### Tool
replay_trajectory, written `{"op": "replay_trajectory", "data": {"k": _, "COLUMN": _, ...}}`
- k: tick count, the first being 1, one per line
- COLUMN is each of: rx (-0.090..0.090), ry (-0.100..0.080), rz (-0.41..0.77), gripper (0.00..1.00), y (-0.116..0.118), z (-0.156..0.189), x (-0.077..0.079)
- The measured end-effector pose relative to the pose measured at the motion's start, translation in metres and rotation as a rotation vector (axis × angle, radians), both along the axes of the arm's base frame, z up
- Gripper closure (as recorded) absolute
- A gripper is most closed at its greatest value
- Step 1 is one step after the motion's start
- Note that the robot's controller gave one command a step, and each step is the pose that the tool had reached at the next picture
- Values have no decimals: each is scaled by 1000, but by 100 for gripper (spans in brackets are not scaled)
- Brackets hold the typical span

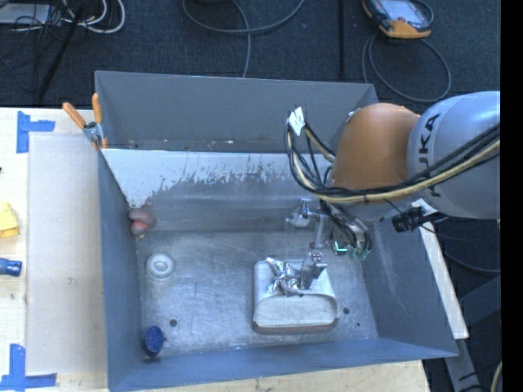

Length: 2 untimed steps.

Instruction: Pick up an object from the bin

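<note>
My gripper [308, 278] reaches down at the bin's lower right, its fingertips on the top end of a silvery grey oblong packet [294, 307] that lies flat on the floor. The packet's upper part is crumpled and shiny right where the fingers meet it. The fingers stand close together there, and whether they pinch the crumpled foil I cannot make out.
A small clear round cap [159, 265] lies at the bin's left. A pinkish lump [140, 221] sits in the far left corner, and a small blue thing [153, 340] in the near left corner. The arm with its orange cover and cables hangs over the right side.
</note>
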<state>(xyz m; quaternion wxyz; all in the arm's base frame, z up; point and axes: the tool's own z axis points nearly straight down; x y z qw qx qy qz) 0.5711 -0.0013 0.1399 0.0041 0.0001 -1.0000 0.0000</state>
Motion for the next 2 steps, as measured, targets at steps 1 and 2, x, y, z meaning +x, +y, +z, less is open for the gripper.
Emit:
{"op": "replay_trajectory", "data": {"k": 1, "rx": 7, "ry": -16, "rz": 130, "gripper": 0, "y": -9, "z": -41, "x": -6}}
{"op": "replay_trajectory", "data": {"k": 2, "rx": 7, "ry": -22, "rz": 250, "gripper": 0, "y": -4, "z": -44, "x": -10}}
